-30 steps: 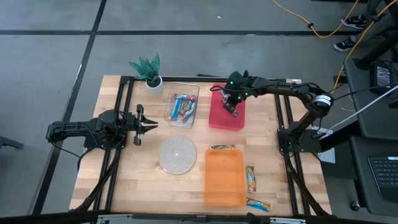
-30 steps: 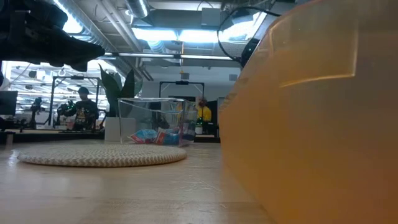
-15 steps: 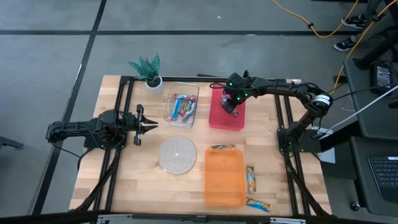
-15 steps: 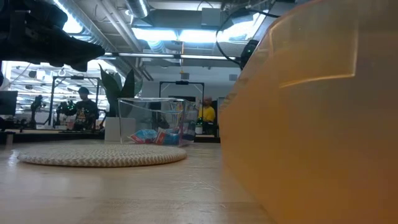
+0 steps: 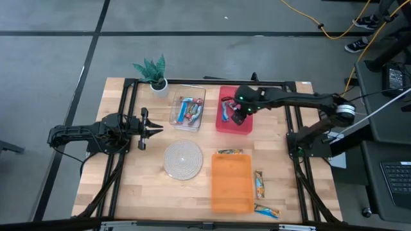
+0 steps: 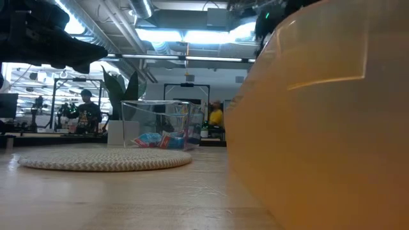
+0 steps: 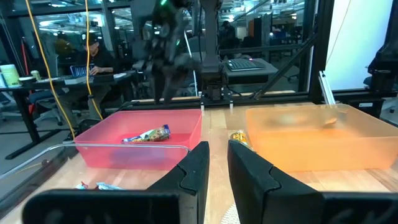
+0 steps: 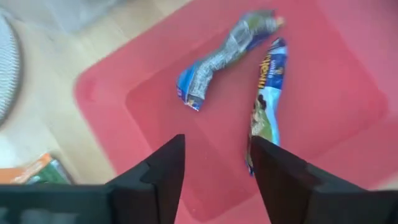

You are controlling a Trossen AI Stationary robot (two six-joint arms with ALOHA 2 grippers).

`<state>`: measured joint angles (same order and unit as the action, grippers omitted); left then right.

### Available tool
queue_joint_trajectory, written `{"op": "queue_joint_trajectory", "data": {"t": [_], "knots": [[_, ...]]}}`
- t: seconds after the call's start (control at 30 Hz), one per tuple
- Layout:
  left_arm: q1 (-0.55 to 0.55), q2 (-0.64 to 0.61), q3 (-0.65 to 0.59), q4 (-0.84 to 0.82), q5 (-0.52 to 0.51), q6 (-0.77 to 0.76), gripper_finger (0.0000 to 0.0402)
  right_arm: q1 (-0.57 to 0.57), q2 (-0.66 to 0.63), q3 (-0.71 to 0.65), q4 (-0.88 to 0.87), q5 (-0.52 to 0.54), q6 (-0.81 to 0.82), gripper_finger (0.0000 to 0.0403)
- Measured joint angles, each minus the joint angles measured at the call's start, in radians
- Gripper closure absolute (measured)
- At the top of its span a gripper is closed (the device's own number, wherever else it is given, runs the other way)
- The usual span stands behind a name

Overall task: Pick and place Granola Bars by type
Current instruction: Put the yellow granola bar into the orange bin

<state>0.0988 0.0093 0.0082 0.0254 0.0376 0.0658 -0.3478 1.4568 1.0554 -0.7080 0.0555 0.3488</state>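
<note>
R end effector [image 5: 235, 117], jaws apart w/ nothing held, is hovering over red bin [image 5: 245, 124]; remaining bars [image 5: 259, 184] are lying nearer the R arm, toward the worktop's front edge.

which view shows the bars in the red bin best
The right wrist view: it looks straight down on two granola bars lying in the red bin, wrappers plain. The high view shows them small beside the right gripper. The left wrist view shows one bar side-on. The low view shows none.
</note>
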Motion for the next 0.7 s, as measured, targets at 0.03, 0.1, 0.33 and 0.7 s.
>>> {"op": "queue_joint_trajectory", "data": {"t": [0.03, 0.1, 0.33, 0.7], "knots": [[0.000, 0.000, 0.000, 0.000, 0.000, 0.000, 0.0347, 0.019, -0.029, 0.000, -0.018, 0.025, 0.020, 0.0216], [0.000, 0.000, 0.000, 0.000, 0.000, 0.000, 0.0347, 0.058, -0.092, 0.000, -0.048, 0.067, 0.055, 0.0216], [0.000, 0.000, 0.000, 0.000, -0.002, 0.000, 0.0347, 0.214, -0.289, 0.000, -0.131, 0.182, 0.229, 0.0215], [0.000, 0.000, 0.000, 0.000, -0.001, 0.000, 0.0347, 0.540, -0.478, 0.000, -0.177, 0.207, 0.494, 0.0215]]}}
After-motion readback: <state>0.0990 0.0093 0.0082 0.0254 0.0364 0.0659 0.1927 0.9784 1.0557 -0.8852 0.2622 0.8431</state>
